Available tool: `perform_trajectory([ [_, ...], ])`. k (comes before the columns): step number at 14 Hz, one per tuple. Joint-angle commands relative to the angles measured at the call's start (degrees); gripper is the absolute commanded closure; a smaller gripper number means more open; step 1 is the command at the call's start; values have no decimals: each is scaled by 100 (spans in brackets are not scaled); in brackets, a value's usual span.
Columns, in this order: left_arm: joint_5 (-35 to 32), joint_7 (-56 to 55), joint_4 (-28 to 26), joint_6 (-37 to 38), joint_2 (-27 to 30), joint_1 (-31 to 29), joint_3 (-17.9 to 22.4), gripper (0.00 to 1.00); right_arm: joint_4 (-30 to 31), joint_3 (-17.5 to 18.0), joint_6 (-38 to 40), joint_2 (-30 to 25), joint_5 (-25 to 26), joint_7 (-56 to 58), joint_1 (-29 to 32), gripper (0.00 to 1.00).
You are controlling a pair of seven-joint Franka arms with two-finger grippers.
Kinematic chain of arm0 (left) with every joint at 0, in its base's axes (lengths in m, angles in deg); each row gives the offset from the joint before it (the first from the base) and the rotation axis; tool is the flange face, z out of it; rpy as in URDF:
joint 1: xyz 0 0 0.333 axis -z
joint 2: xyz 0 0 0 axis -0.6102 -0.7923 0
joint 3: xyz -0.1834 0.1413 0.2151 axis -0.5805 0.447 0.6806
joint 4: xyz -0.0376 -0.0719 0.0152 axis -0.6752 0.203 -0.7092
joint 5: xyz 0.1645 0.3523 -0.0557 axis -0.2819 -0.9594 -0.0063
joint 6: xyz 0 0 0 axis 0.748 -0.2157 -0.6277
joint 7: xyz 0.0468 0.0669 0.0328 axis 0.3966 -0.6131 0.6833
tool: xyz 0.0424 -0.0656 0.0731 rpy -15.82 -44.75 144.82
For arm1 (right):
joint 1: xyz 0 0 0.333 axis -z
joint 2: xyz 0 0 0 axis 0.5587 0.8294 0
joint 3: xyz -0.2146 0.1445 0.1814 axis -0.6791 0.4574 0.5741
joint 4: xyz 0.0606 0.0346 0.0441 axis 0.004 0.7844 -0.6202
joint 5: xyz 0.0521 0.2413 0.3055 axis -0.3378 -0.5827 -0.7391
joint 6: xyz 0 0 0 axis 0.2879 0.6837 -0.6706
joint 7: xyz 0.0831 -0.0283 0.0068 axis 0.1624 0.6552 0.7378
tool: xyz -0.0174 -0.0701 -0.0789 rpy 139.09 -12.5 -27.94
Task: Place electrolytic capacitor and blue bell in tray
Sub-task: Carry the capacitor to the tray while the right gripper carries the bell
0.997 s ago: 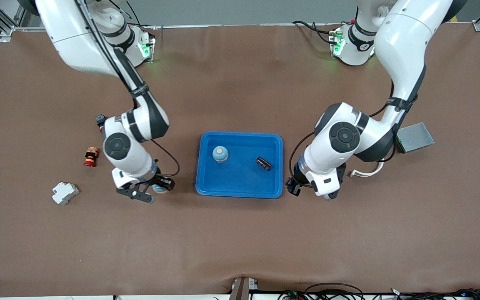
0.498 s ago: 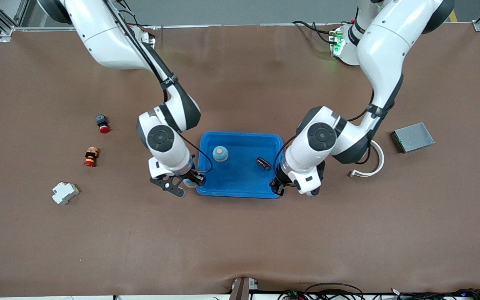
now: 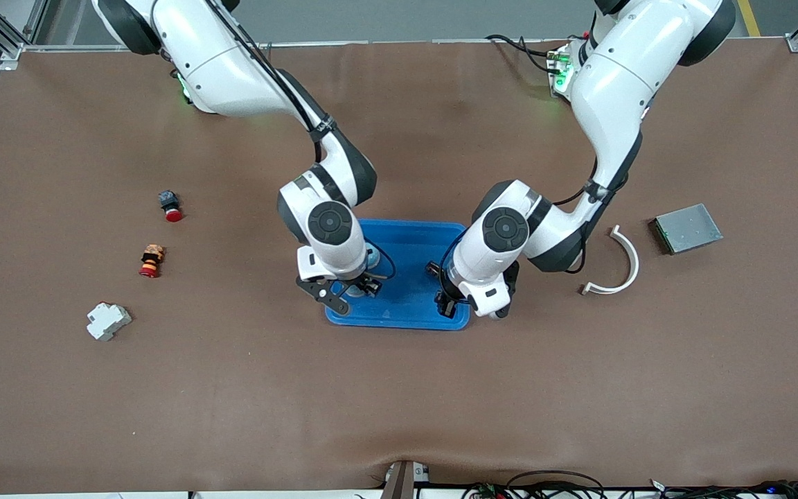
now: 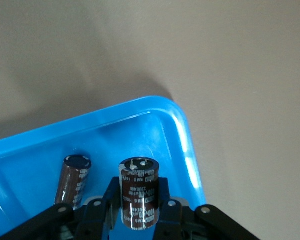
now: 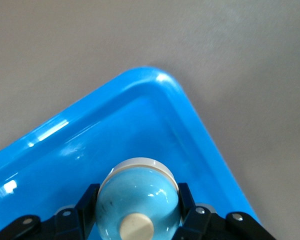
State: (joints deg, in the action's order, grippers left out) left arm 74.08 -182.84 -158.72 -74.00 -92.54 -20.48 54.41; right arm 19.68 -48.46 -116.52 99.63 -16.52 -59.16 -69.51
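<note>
Capacitor clamped between the left gripper's fingers: a dark brown glossy cylinder, held level, with white print on its sleeve too small to read. It hangs over a corner of the tray, toward the left arm's end and the camera side. Just beside the gripper a second capacitor, same brown sleeve with a dark top, lies on the tray floor.

Right gripper is closed on the bell: a pale blue glossy dome on a white base ring, with a cream knob on top. It hangs over the tray's other camera-side corner, toward the right arm's end. In the front view another bell shows partly past the right arm, in the tray.

Tray is bright blue smooth plastic, shallow, with rounded corners and a raised rim; the arms cover much of it. Table is covered in matte brown.

Well apart from the right gripper, toward that arm's end: a white blocky part, a red-and-orange part, a black part with a red cap. Near the left arm: a white curved strip, then a grey flat box.
</note>
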Motion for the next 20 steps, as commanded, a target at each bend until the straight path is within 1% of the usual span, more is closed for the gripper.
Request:
perform_trajectory([
  [1,-67,-141,122,-14,-168,151,101,100,-231,-61,41,226,54,-159,-40,100],
  [4,-76,-132,130,-14,-273,151,101,100,-239,-61,-11,332,62,-160,-22,100],
  [7,-76,-106,130,-14,-326,151,101,100,-239,-61,-310,472,80,-177,-31,100],
  [8,-67,-89,139,-14,-344,151,101,92,-239,-70,-389,508,80,-177,-31,100],
  [9,-67,-88,139,-14,-344,151,110,68,-239,-61,-424,551,80,-177,-31,100],
  [10,-76,-62,148,-14,-335,151,127,28,-239,-70,-494,578,80,-169,-31,100],
  [11,-111,-62,157,-14,-309,151,136,0,-248,-70,-591,613,89,-168,-22,100],
  [14,-496,-80,174,3,-125,125,127,0,-257,-70,-671,666,89,-168,-22,100],
  [15,-506,-80,183,47,-46,81,127,0,-266,-70,-671,666,89,-134,13,64],
  [16,-541,-80,183,56,86,46,127,0,-266,-79,-680,666,89,-159,4,1],
  [18,-751,34,183,170,358,-147,127,0,-266,-79,-653,657,115,-98,-40,0],
  [20,-788,498,183,512,683,-297,118,0,-336,-79,-566,622,106,-28,-31,0],
])
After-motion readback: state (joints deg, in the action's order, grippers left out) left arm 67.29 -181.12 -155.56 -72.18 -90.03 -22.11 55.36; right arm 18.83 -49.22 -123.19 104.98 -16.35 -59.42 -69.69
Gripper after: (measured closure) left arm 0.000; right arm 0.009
